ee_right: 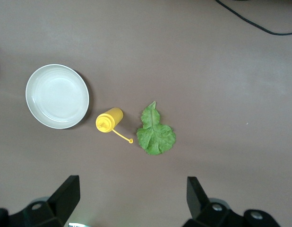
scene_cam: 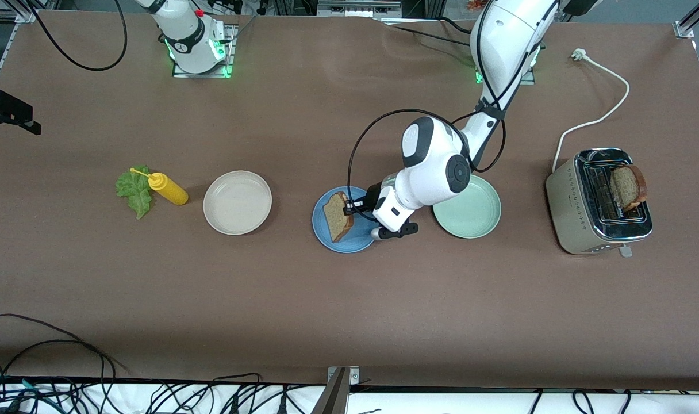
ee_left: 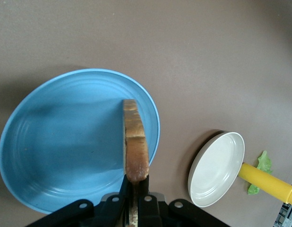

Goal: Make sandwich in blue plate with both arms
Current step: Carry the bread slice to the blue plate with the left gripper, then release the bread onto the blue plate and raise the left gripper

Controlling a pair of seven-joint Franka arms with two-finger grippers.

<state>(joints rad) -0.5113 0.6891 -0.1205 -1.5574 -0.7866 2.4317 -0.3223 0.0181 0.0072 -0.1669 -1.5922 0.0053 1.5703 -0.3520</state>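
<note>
On the brown table (scene_cam: 349,310), a toaster (scene_cam: 599,201) keeps one slice in its slot. The blue plate (scene_cam: 326,230) lies between beige plate (scene_cam: 237,202) and green plate (scene_cam: 470,218). Left end effector (scene_cam: 348,208) grips a bread slice (scene_cam: 338,215) upright over it. Right end effector (ee_right: 132,198) hangs wide above lettuce (ee_right: 155,132) and yellow bottle (ee_right: 109,120).

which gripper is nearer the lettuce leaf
Right. The right gripper hangs open above the lettuce leaf; the left gripper holds bread over the blue plate.
</note>
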